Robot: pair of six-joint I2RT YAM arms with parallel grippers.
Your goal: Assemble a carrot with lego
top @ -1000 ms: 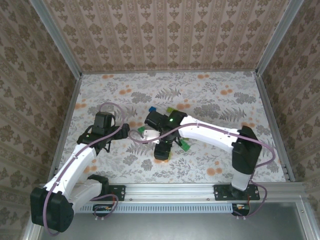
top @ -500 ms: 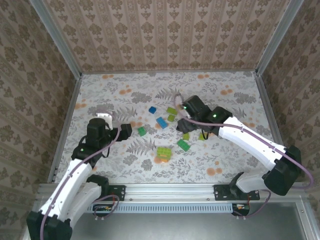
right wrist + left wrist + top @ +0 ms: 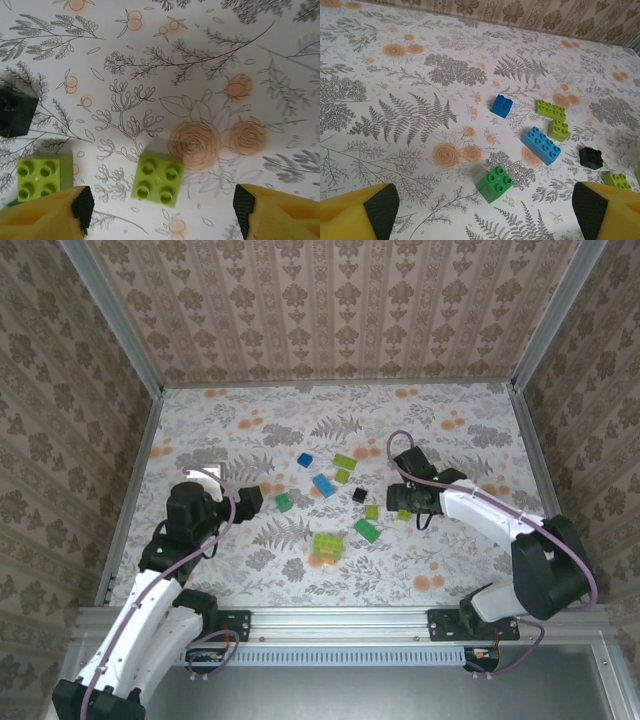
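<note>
Right pincer point(image 3: 164, 209): jaws well apart, nothing held. A light green brick point(image 3: 157, 179) lies flat on the bench point(image 3: 260, 65), studs up, just ahead of the gap at 12 o'clock and clear of both fingers. A black brick point(image 3: 15, 112) sits farther out at 10 o'clock.

Left pincer point(image 3: 485, 212): wide open, empty. A dark green brick point(image 3: 495, 183) lies just ahead at 12 o'clock, studs up. A long blue brick point(image 3: 541, 145) is beyond it at 1 o'clock.

Progress, as I read it: barely begun. From above, the one joined piece I can make out is a small stack point(image 3: 326, 545), light green over orange. It stands at 4 o'clock from my left pincer and 8 o'clock from my right, apart from both. The other bricks lie loose and single. Nearly all of the carrot, body and leaves, is left to build.
</note>
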